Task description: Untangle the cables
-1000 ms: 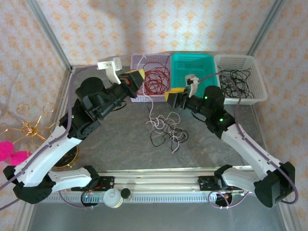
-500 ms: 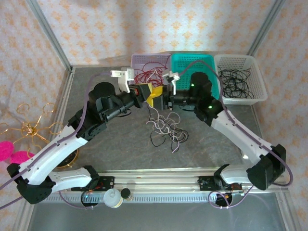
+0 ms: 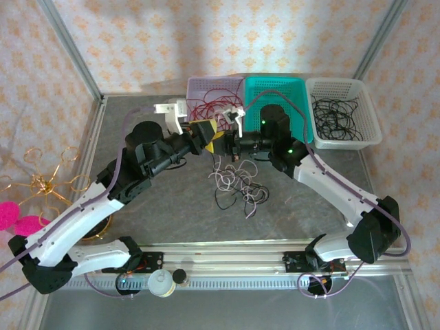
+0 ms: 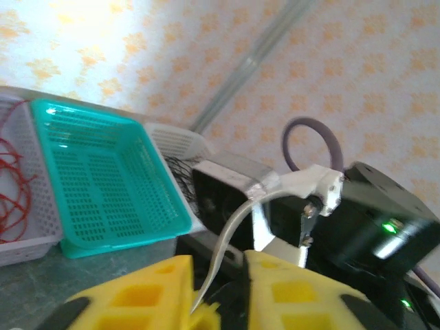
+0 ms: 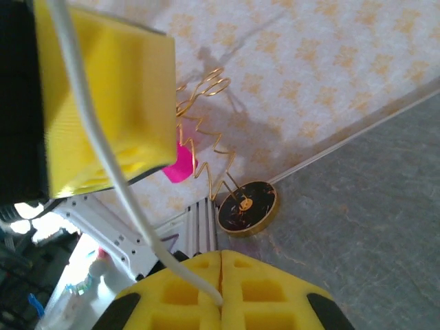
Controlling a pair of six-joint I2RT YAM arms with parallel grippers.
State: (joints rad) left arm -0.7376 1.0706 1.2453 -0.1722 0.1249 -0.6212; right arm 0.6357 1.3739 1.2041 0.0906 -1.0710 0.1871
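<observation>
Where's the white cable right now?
In the top view the white cable lies looped on the table, on the near side of the teal basket, beside a black cable; one strand rises to the right gripper, shut on it.

Robot lab cell, patterned wall panels (image 3: 227, 34), aluminium frame posts (image 3: 69, 51)

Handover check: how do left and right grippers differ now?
Pads: left gripper has a gap between its yellow pads, white cable running into it; right gripper has them pressed shut, pinching that cable. Facing: left gripper toward the teal basket, right gripper toward the gold stand. Both have yellow pads at the same cable.
</observation>
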